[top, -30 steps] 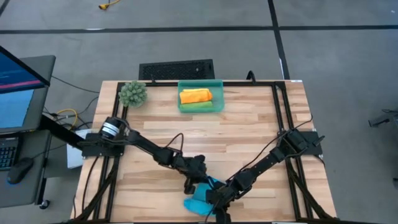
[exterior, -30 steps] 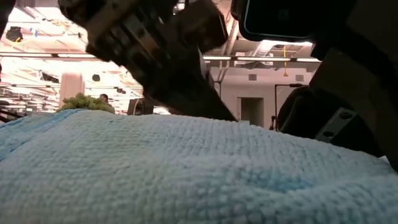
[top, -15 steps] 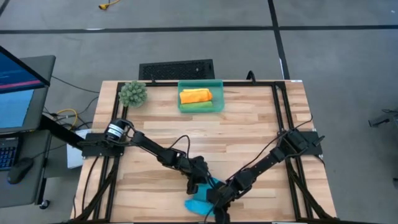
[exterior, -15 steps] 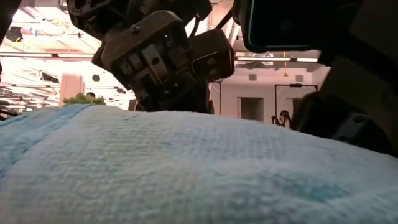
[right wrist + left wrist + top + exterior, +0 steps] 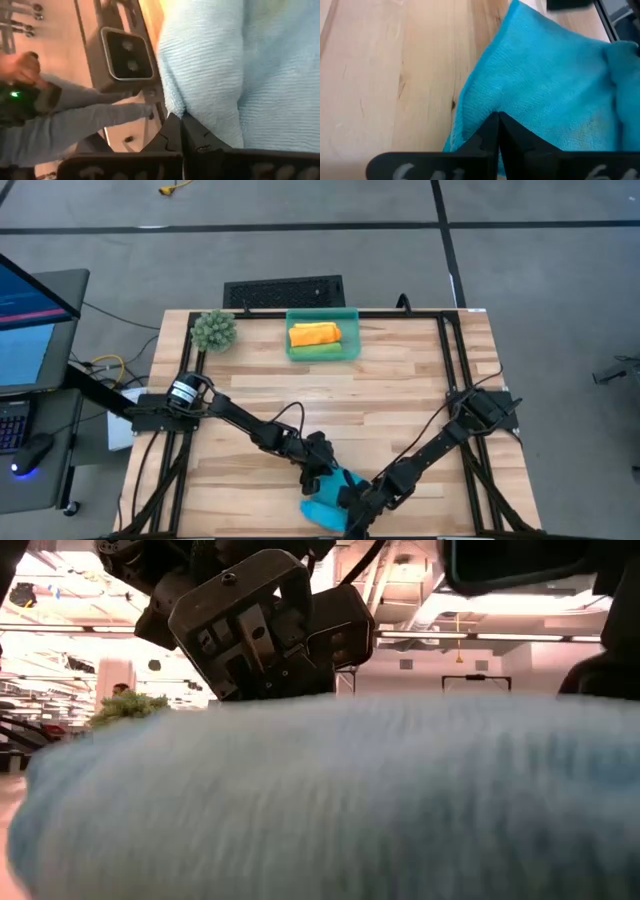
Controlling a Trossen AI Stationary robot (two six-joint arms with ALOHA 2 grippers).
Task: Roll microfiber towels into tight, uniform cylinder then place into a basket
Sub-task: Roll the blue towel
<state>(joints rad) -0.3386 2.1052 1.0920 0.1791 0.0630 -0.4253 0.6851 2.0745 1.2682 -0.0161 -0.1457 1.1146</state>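
The bright blue towel [image 5: 327, 502] lies bunched on the table near its front edge and fills the low view [image 5: 330, 800]. My left gripper [image 5: 322, 476] is shut at the towel's far side. My right gripper [image 5: 353, 506] is shut at its right side. The teal basket [image 5: 349, 314] stands at the table's far middle. An orange roll [image 5: 314, 334] and a green roll [image 5: 318, 351] lie in it. The yellow towel is out of view. My left gripper has its shut fingertips [image 5: 491, 125] in the towel's upper surface beside a folded edge [image 5: 475, 95]. It comes slanting down from the far left. How many layers it has, I cannot tell. The towel rests on the table. My right gripper has its shut fingertips [image 5: 175, 126] at an edge of the towel [image 5: 176, 106], coming low from the table's right. Whether one layer or several is between them cannot be told. The towel bulges slack beyond the fingers.
A spiky green plant ball [image 5: 213, 330] sits at the far left corner. A black frame [image 5: 444, 350] runs along the table's sides. The low camera [image 5: 126, 54] stands just off the front edge beside the towel. A person's arm [image 5: 75, 125] shows beyond the table.
Both grippers have gone a little toward the table's near edge, still shut. The blue towel has gone with them toward the near edge. In the low view it has bunched up higher and closer.
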